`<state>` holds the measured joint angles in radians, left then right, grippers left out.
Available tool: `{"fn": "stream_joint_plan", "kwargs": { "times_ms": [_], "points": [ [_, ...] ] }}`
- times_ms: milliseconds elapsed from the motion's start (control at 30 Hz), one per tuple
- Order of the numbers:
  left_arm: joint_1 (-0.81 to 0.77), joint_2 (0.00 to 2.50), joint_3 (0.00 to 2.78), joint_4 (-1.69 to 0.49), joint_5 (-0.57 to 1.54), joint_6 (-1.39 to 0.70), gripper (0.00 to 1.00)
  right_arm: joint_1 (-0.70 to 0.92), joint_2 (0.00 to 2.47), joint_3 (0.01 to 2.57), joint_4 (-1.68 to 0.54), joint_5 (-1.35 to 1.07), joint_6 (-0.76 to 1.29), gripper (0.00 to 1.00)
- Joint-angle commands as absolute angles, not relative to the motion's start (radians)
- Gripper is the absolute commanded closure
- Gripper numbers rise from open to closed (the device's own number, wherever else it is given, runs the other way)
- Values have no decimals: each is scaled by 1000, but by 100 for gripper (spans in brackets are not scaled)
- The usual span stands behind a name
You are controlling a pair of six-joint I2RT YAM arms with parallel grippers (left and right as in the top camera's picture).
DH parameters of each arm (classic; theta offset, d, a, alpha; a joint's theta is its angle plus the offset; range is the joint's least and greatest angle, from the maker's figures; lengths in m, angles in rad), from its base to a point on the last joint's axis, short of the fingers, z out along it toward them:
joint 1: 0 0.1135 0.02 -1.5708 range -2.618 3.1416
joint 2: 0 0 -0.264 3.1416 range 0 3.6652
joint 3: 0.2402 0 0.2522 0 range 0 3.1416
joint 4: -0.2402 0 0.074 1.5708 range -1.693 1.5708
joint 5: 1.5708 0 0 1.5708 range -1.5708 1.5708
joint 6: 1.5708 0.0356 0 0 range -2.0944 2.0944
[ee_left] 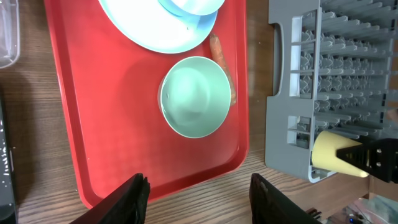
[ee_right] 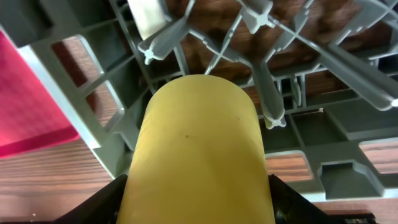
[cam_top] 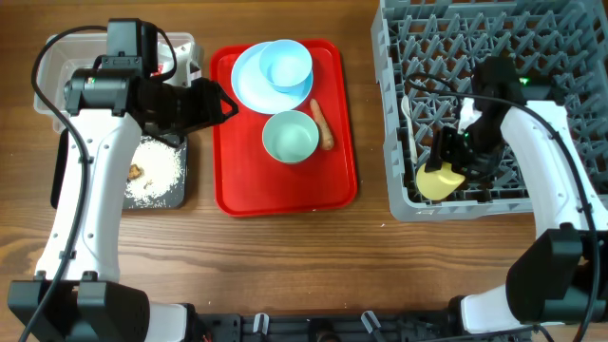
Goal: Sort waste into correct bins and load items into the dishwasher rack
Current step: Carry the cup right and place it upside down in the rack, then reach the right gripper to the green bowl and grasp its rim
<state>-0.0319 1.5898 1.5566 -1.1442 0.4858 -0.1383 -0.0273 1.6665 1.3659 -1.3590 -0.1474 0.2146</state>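
Loading yellow cup (ee_right: pixel 199 155) into dishwasher rack (cam_top: pixel 394 114): clamping it between right fingers (ee_right: pixel 106 208), spread about midway around its wall, with the cup lying tilted at lower left corner of the rack in the overhead view, just above the pegs. Judging this as the setting-down step, not yet finished. Doing it well probably meaning: turning the mouth downward if not so already, lining the cup up with a gap between pegs rather than on top of one, lowering until seated, then spreading wide enough for clearing its wall before lifting straight up. Watching the grey corner wall close beside the cup. Holding left fingers (ee_left: pixel 134 199) parted and gripping nothing, hovering by the left edge of red tray (cam_top: pixel 285 195) in the overhead view. Noting on that tray, centre of frame: pale blue plate (cam_top: pixel 245 84) with light blue bowl (cam_top: pixel 287 65) sitting on it, pale green bowl (cam_top: pixel 290 136) below, carrot-like stick (cam_top: pixel 322 123) just beside that bowl's right. Noting rice-like crumbs (cam_top: pixel 157 176) and brown lump (cam_top: pixel 137 171) lying in black tray (cam_top: pixel 180 198) at left, clear tub (cam_top: pixel 46 90) above it. Finding no brand, label or legible writing anywhere; seeing only faint pale marks at far left edge of the left wrist view, too small for reading.
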Motion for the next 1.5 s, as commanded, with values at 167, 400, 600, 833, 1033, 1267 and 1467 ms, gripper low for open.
{"fn": "stream_joint_plan", "kwargs": {
  "times_ms": [167, 400, 600, 833, 1033, 1267, 1467],
  "points": [
    [-36, 1594, 1556, -1145, 477, -126, 39, -19, 1678, 1333, -1326, -128, 213, 13],
    [-36, 1594, 1556, -1145, 477, -127, 22, -19, 1678, 1345, -1282, -136, 221, 8],
    [-35, 1593, 1556, -1140, 477, -126, 0, -19, 1673, 1451, -1307, -163, 201, 14],
    [17, 1589, 1557, -1127, 463, -127, 0, 70, 1670, 1673, -1320, -178, 186, 17],
    [150, 1555, 1557, -1130, 395, -139, 0, 245, 1698, 1694, -1147, -219, 284, 24],
    [263, 1539, 1557, -1179, 280, -138, 0, 426, 1860, 1694, -965, -215, 427, 52],
    [277, 1539, 1557, -1205, 207, -138, 0, 466, 2039, 1694, -929, -218, 501, 62]
  ]
}}
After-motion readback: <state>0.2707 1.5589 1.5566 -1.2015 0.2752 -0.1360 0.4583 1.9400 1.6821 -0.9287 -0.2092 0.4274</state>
